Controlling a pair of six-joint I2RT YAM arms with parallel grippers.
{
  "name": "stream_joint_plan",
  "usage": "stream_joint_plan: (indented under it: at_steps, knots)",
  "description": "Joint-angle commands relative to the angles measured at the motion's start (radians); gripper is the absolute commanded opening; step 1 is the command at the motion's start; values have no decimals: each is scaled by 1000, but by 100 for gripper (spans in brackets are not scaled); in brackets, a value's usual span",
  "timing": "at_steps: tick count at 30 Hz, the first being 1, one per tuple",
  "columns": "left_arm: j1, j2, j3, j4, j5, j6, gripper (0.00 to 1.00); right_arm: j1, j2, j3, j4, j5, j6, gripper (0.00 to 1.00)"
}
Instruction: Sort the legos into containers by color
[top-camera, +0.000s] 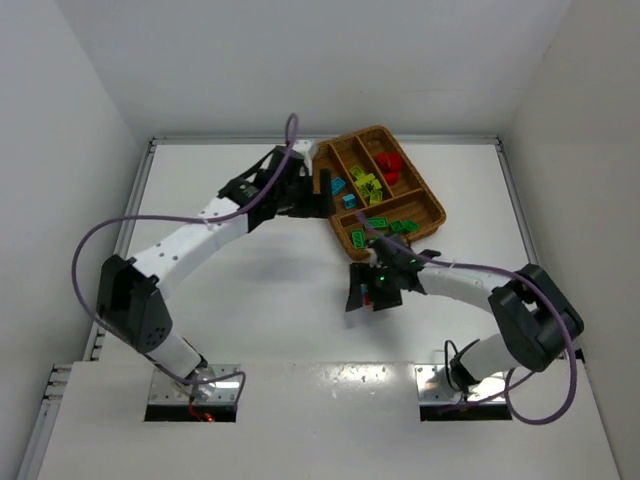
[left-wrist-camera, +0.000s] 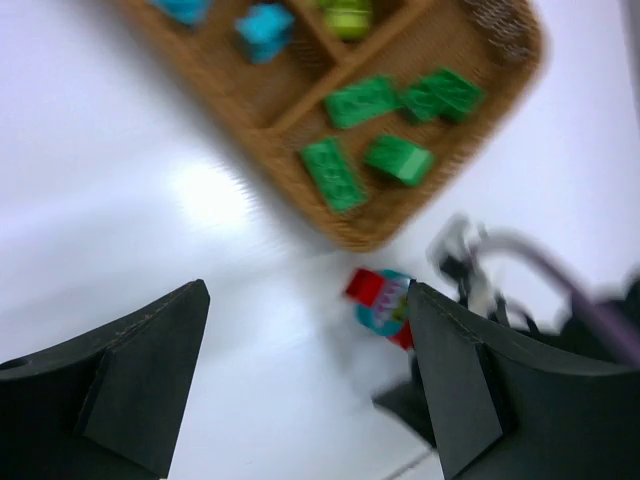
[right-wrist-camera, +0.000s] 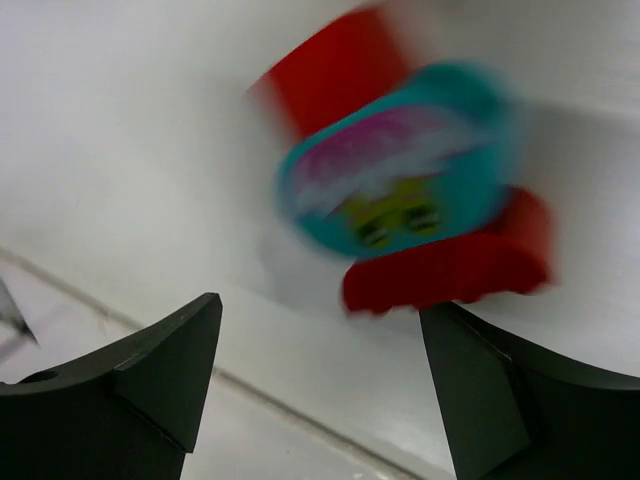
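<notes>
Most legos (top-camera: 368, 185) are sorted into the tray (top-camera: 437, 205); one red-and-cyan clump (left-wrist-camera: 383, 300) is left outside, just near it. The left gripper (left-wrist-camera: 308, 295) and right gripper (right-wrist-camera: 320, 310) are spread, empty.

The brown wicker tray (top-camera: 375, 130) sat in the upper right of the overhead view, turned diagonally. Its three long sections held cyan bricks (top-camera: 341, 190), yellow-green bricks (top-camera: 367, 185) and red bricks (top-camera: 389, 166), each color in its own section. The crosswise section at the lower end held several dark green bricks (left-wrist-camera: 372, 100) lying flat. Outside the tray, near its lower rim, lay a blurred clump (left-wrist-camera: 381, 300) of red and cyan pieces.
</notes>
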Motion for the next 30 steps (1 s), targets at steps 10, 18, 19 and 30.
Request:
stream_joint_plan:
  at_steps: [10, 18, 19, 30]
  knots:
    - [178, -188, -328, 54, -103, -112, 86, 258, -83, 182, -216, 512, -39, 83]
    - [160, -145, -337, 65, -51, -102, 86, 249, 75, 293, -258, 590, -88, 99]
    - [160, -136, -337, 65, -51, -102, 86, 249, 89, 293, -229, 589, -88, 99]
    - [160, -116, -365, 74, -51, -93, 86, 188, 187, 270, -106, 335, -177, 76]
